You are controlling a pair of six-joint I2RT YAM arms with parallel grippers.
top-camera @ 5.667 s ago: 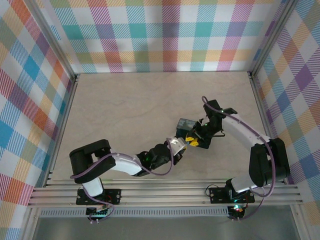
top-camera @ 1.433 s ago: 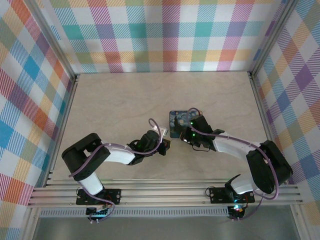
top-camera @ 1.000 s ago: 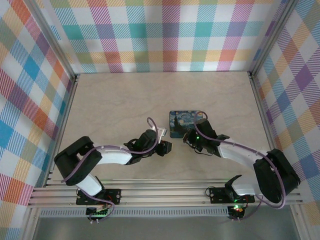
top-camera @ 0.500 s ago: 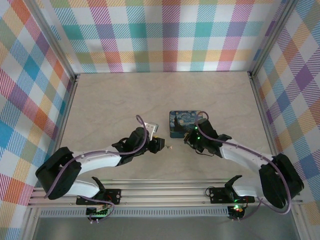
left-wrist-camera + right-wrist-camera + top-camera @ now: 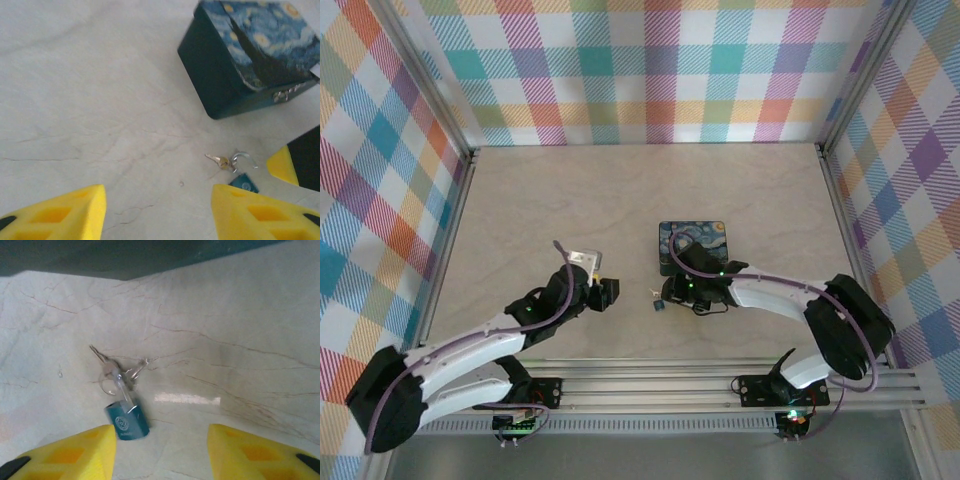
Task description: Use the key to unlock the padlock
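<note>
Right gripper (image 5: pixel 160 450) spread and empty, just behind padlock (image 5: pixel 127 421) lying flat, key (image 5: pixel 107 367) at its top end, on beige marbled worktop (image 5: pixel 550 200) near starry box (image 5: pixel 692 240). Left gripper (image 5: pixel 160 215) likewise wide, apart leftward. Broad bare surface toward plaid walls (image 5: pixel 650 70). Since a second ago: right opened, left withdrawn.
</note>
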